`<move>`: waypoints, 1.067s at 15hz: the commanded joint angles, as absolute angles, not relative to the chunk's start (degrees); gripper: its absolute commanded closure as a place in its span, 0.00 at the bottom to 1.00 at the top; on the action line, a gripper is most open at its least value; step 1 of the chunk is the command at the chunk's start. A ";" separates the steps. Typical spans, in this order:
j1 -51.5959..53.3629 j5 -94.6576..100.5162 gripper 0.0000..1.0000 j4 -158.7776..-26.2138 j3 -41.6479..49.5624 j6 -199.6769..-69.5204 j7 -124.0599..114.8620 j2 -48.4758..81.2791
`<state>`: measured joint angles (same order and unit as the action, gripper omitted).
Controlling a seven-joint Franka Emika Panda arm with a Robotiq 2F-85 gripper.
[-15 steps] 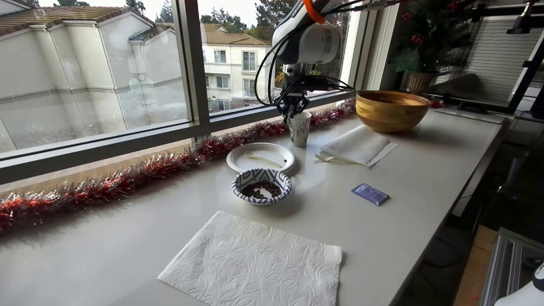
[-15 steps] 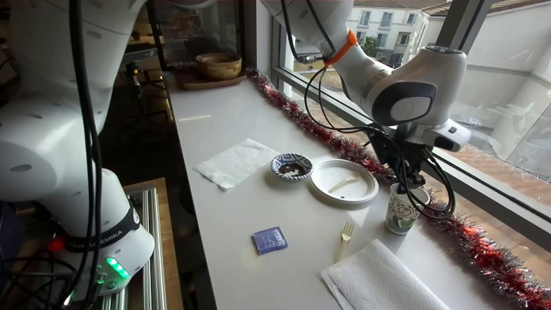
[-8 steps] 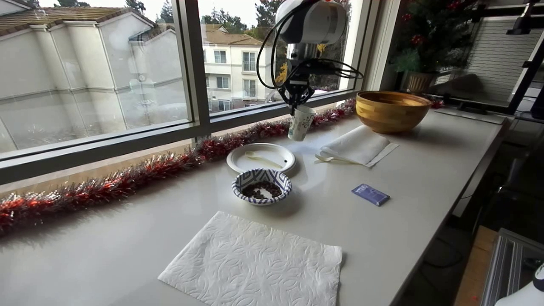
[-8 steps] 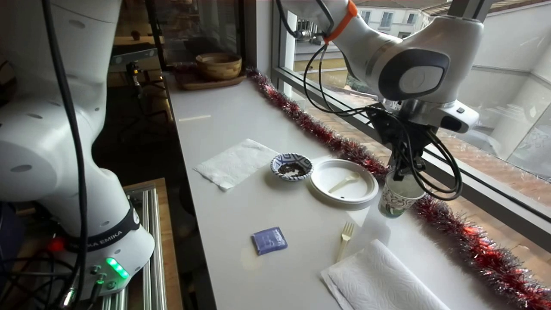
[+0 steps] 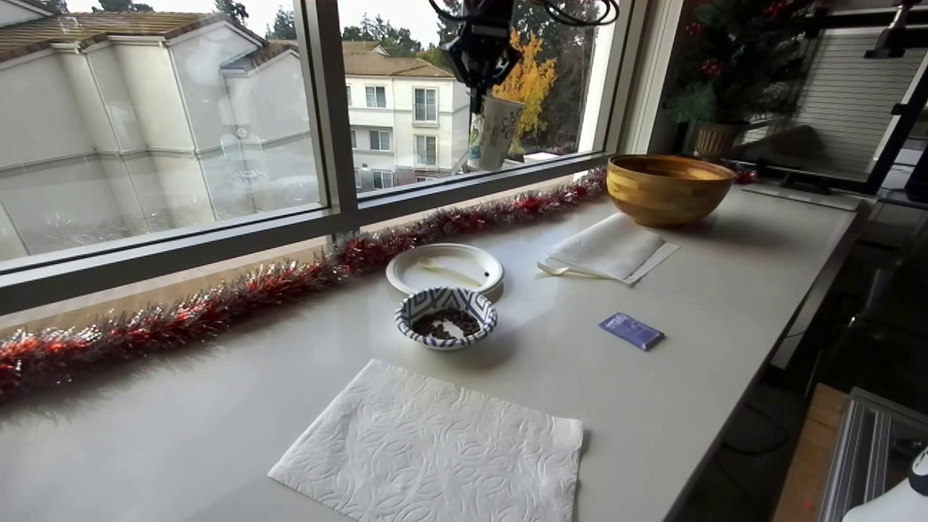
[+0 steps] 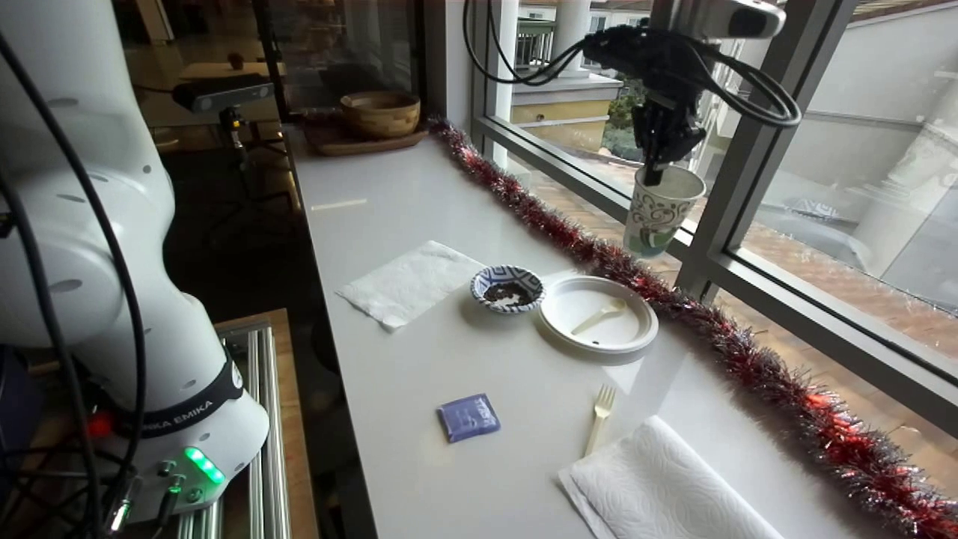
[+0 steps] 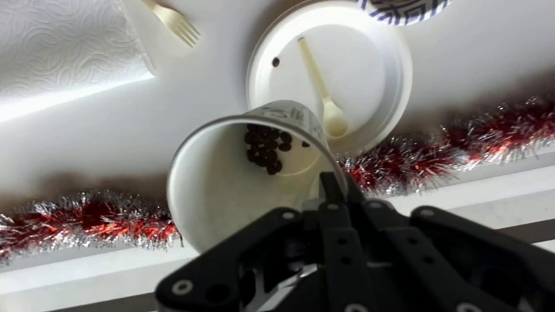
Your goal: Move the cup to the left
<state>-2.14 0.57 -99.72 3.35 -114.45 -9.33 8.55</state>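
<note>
The whitish, swirl-printed, tapered paper cup [image 6: 660, 218], a second ago upright and low beside the round white rimmed plate [image 6: 578, 301], now hangs tilted, well above that plate's level; the black two-fingered gripper [image 6: 653, 174] has risen with it.

Daylight through window [image 5: 328, 109], soft shadows

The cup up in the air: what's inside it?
Dark bean-like bits lie at the bottom of the cup; one robot finger reaches in. Its side covers part of the bottom, so that's unseen.
</note>
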 commanded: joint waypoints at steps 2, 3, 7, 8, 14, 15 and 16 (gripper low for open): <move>4.64 7.17 0.99 -101.28 -2.50 -109.96 -9.62 2.48; 6.25 8.22 0.99 -100.59 -4.16 -108.91 -9.67 2.17; 12.87 10.57 0.99 -98.33 -11.20 -107.89 -9.27 3.33; 14.37 10.98 0.99 -97.77 -12.77 -108.32 -8.81 4.35; 14.53 9.68 0.96 -99.38 -12.96 -109.61 -9.42 3.56; 14.31 9.68 0.99 -99.37 -12.80 -109.61 -9.28 3.59; 14.77 9.73 0.99 -99.34 -13.25 -109.81 -9.66 3.61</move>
